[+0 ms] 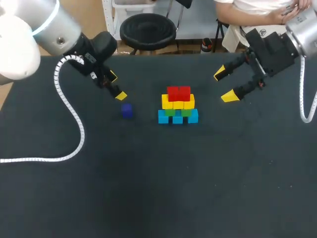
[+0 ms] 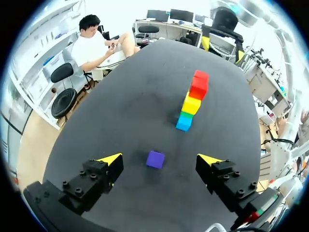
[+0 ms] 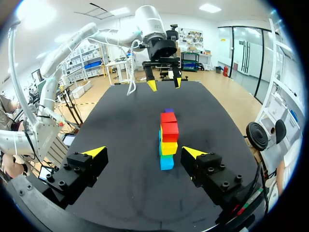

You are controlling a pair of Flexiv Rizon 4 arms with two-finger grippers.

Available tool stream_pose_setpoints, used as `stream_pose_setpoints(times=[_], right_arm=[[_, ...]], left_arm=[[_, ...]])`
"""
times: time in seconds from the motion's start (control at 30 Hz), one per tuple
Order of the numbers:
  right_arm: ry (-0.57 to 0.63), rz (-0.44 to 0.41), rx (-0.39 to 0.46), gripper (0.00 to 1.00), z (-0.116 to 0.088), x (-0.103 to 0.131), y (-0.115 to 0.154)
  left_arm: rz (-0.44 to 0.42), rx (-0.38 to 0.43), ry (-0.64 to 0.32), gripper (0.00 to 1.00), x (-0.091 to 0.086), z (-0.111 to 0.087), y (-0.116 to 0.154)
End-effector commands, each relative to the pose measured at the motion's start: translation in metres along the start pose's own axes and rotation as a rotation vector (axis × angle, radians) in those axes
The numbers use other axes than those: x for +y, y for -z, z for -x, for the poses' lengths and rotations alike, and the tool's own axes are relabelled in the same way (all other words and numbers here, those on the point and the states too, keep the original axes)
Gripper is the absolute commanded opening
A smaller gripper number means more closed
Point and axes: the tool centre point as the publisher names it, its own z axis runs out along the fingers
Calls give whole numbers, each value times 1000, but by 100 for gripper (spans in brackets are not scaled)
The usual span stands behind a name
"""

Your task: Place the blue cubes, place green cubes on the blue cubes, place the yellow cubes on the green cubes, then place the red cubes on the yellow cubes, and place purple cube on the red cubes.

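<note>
Left claw (image 2: 160, 159) wide open, empty; purple cube (image 2: 155, 159) ahead, untouched.

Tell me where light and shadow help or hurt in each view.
Head view: even light, the purple cube dim against the dark table. Left wrist view: a soft shadow by that cube, the stack brightly lit. Right wrist view: pale sheen on the table's far part; the stack reads clearly.

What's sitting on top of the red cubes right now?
Nothing: the two red cubes have bare tops, fully in view. The small purple cube sits apart on the black table, by the open left end effector.
</note>
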Motion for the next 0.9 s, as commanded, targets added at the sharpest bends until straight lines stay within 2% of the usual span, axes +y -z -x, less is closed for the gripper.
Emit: stream_pose_setpoints(times=[0.03,0.2,0.23,0.3,0.73,0.77,0.8,0.9], right_arm=[[1,-3,-1,100,0,1,0],[1,-3,-1,100,0,1,0],[1,-3,-1,100,0,1,0],[1,-3,-1,100,0,1,0],[1,-3,-1,100,0,1,0],[1,-3,-1,100,0,1,0],[1,-3,-1,100,0,1,0],[1,-3,-1,100,0,1,0]], left_arm=[[-1,5,0,100,4,-2,-5],[-16,-25,-7,100,-2,-17,-9],[-15,-11,-4,100,-3,-20,-9],[19,49,64,100,-7,-27,-8],[19,49,64,100,-7,-27,-8],[11,-54,4,100,-9,-23,-4],[21,-92,-46,100,-8,-22,-4],[26,-137,-52,100,9,-29,-5]])
